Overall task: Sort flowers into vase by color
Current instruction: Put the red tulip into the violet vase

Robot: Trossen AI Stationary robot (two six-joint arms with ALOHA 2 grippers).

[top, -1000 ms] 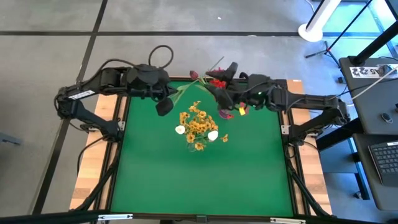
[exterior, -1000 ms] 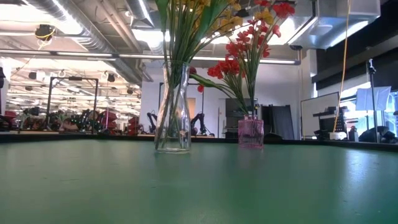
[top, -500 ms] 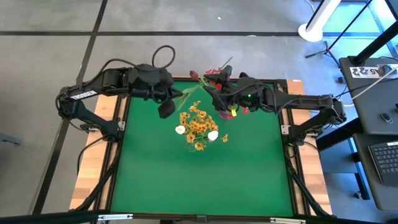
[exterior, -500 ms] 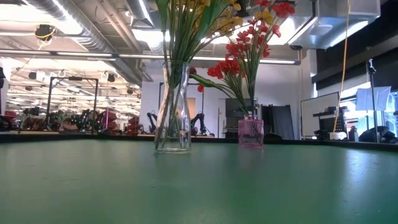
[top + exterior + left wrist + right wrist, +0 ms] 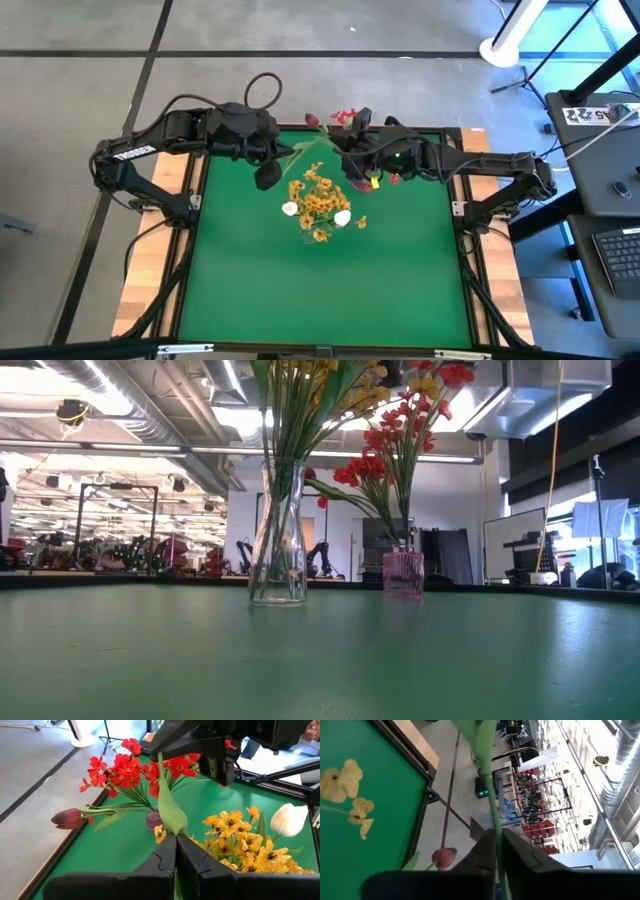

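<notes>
Here both grippers pinch one green flower stem (image 5: pixel 170 815) at the far edge of the green table (image 5: pixel 320 290). The left gripper (image 5: pixel 176 840) has its fingers pressed together on the stem's leafy part, just over the yellow blossoms (image 5: pixel 250 850). The right gripper (image 5: pixel 498 836) has its fingers closed on the thin stem too, farther along it, above the red blossoms (image 5: pixel 135 767). From above, the right gripper sits over the red cluster at the far edge, the left gripper just left of it.

The red flowers stand in a small pink vase (image 5: pixel 403 573); the yellow ones, with a white tulip bud (image 5: pixel 290 819), fill the tall clear vase (image 5: pixel 279 540) at the table's middle. A dark maroon bud (image 5: pixel 70 818) leans out leftward from the pink vase.

The risk, as I judge it, lies in the double hold: if the arms pull apart or twist unevenly, the stem could bend or slip. Lifting it could also drag neighbouring red stems and tip the light pink vase.
</notes>
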